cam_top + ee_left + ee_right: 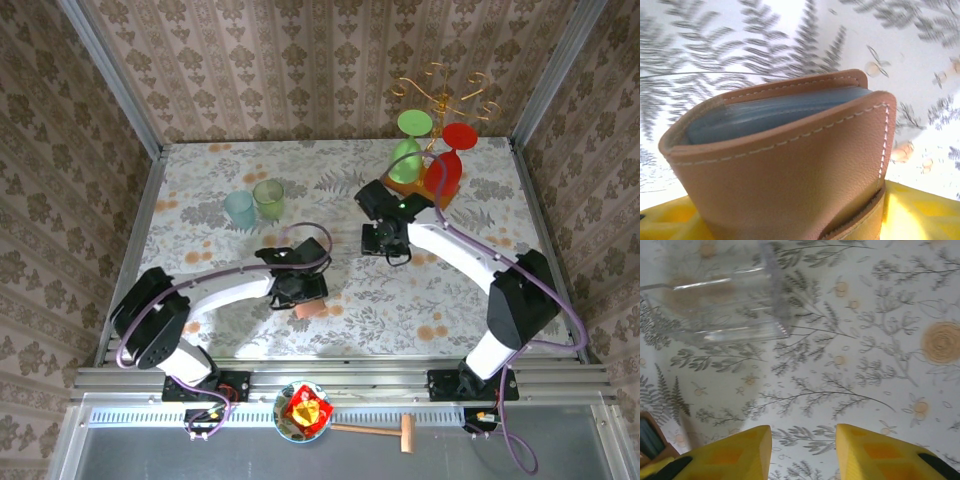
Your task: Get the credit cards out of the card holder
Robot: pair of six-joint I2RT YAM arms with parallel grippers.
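The card holder (790, 170) is a salmon-brown folded wallet with white stitching and grey-blue pockets showing along its top opening. It stands on edge between my left gripper's yellow fingers (920, 210), which press on its two sides. From above, the left gripper (298, 288) is over the card holder (310, 309) near the table's front middle. The credit cards are hidden inside the folded holder. My right gripper (804, 450) hangs open over bare tablecloth, empty, and sits further back and to the right (385, 240). A corner of the card holder (651, 440) shows at its lower left.
A clear plastic box (715, 305) lies just ahead of the right gripper. Pale blue (240, 207) and green (268, 198) cups stand at back left. A stand with green and red wine glasses (432, 160) is at back right. A bowl (303, 410) and mallet (385, 430) lie below the table edge.
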